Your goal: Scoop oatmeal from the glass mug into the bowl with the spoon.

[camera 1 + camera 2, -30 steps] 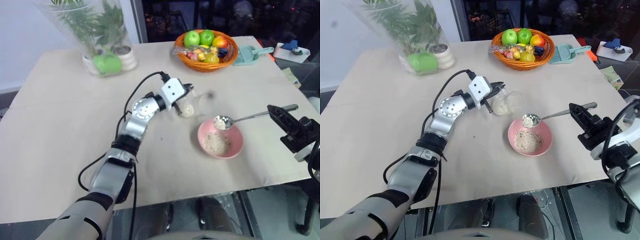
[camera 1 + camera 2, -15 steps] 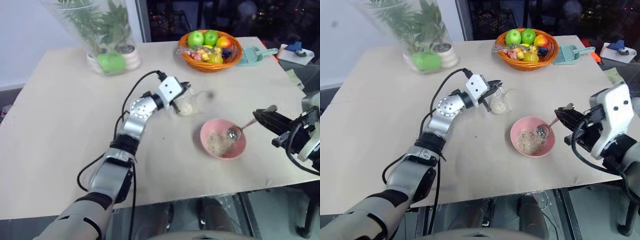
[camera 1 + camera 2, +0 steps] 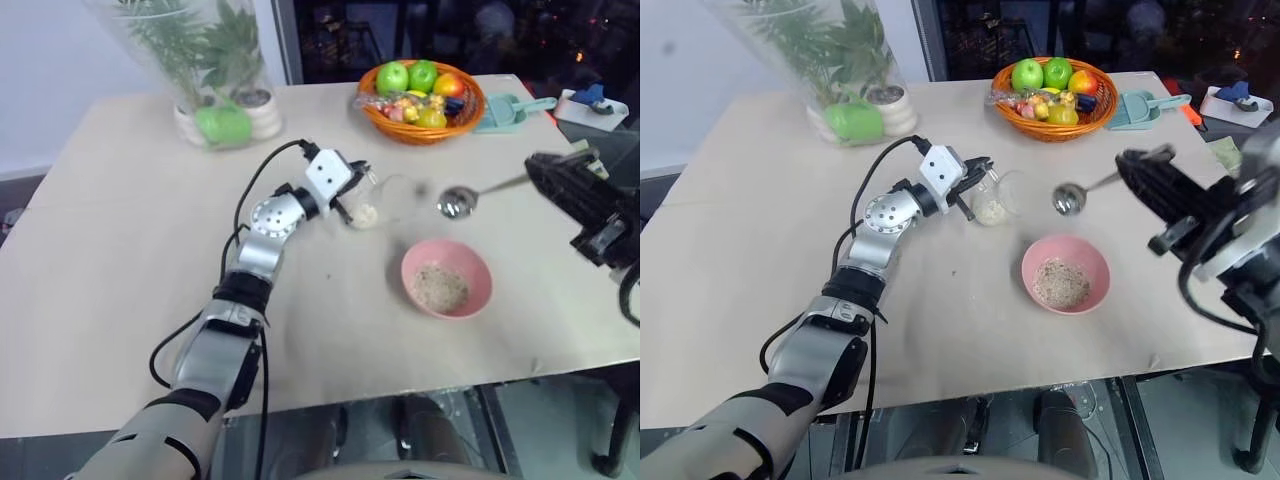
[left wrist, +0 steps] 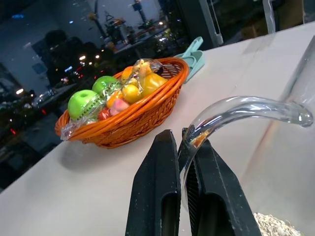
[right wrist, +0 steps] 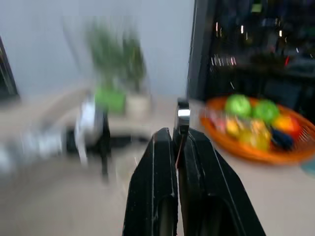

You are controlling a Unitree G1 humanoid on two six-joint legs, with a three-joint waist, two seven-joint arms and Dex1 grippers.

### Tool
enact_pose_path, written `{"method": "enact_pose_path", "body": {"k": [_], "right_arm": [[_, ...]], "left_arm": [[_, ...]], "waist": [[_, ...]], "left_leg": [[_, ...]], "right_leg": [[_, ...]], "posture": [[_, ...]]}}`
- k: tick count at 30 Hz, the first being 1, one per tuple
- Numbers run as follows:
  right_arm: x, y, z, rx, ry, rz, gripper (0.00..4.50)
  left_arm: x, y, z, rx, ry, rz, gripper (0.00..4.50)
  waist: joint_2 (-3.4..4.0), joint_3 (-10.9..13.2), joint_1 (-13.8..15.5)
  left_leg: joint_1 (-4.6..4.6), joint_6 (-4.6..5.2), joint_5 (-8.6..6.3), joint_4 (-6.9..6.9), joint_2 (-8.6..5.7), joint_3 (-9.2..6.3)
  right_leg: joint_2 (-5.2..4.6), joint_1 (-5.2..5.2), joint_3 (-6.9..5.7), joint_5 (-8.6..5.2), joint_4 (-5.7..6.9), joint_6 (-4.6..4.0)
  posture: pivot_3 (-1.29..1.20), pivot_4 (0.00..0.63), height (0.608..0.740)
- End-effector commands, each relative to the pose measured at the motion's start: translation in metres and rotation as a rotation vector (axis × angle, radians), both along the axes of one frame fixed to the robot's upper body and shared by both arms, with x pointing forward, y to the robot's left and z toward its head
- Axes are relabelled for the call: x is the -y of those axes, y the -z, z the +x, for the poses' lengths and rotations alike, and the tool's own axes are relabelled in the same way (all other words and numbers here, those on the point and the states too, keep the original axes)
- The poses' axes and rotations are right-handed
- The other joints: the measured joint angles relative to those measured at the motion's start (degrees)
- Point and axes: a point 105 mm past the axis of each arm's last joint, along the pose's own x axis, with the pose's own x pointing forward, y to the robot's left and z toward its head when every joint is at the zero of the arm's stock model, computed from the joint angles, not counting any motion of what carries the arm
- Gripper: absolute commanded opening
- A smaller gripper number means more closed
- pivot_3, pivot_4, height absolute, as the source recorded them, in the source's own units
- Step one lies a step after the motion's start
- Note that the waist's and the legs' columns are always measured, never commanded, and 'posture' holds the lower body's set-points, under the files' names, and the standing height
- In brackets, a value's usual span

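Spoon (image 3: 460, 201): slim silver, pinched by its handle in the right claw (image 3: 535, 173), fingers pressed together on it. A second ago its bowl hung heaped with oatmeal over the pink bowl; half a second ago it was dipped into that bowl; now it is raised at upper right of centre, hovering above the tabletop (image 3: 120, 250) between mug and bowl, and appears empty. Judgement: one load has been delivered and the spoon is heading back for another.

Pink bowl (image 3: 447, 278): right of centre, holding a small heap of pale oatmeal (image 3: 438, 288).

Glass mug (image 3: 382, 201): centre of the frame, just above and left of the bowl, a little oatmeal at its bottom. Position shifted slightly left across the second. Left claw (image 4: 183, 147): closed on the mug's curved handle, steadying it.

Orange fruit basket (image 3: 420, 132): upper right, untouched. Wrapped plant (image 3: 195, 60): upper left.

Judgement: task partly done; more scoops remain in the mug.
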Motion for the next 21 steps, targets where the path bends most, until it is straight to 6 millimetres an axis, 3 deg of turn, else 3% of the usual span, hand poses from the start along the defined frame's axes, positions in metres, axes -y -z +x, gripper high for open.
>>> {"method": "enact_pose_path", "body": {"k": [1,10,13,16,21], "right_arm": [[-0.01,-0.001,0.013,-0.009,-0.02,0.042,0.0],[-0.035,0.021,0.056,-0.041,-0.038,0.005,0.0],[-0.052,0.028,0.068,-0.033,-0.093,-0.053,0.0],[-0.069,0.032,0.077,-0.02,-0.165,-0.085,0.91],[-0.076,0.029,0.078,0.114,-0.172,-0.201,3.26]], "left_arm": [[-0.001,-0.027,-0.006,0.066,0.002,-0.085,0.06],[-0.005,-0.035,-0.018,0.067,-0.02,-0.149,0.06],[-0.007,-0.038,-0.023,0.057,-0.027,-0.184,0.06],[-0.015,-0.034,-0.025,0.011,-0.057,-0.234,0.0],[-0.056,-0.024,-0.02,-0.081,-0.187,-0.395,0.0]], "waist": [[0.0,0.0,0.0],[-0.01,0.0,0.0],[0.0,0.0,0.0],[0.01,0.0,-0.3],[0.02,0.0,-0.6]], "left_leg": [[-0.01,0.0,0.0,0.0,0.0,0.01],[-0.1,0.0,0.0,-0.01,-0.02,0.03],[-0.1,0.0,0.0,0.0,-0.02,0.05],[-0.1,0.0,0.0,-0.01,-0.02,0.07],[-0.12,-0.01,0.0,-0.02,-0.02,0.07]], "right_leg": [[0.0,-0.01,0.01,0.0,0.0,0.0],[0.01,-0.13,0.03,0.0,-0.01,0.0],[0.02,-0.14,0.05,0.0,0.01,0.0],[0.03,-0.18,0.08,0.0,0.04,0.0],[0.03,-0.24,0.08,0.0,0.04,-0.01]], "posture": [[0.0,0.15,0.74],[0.0,0.15,0.74],[0.0,0.15,0.74],[0.0,0.15,0.74],[0.0,0.15,0.74]]}}
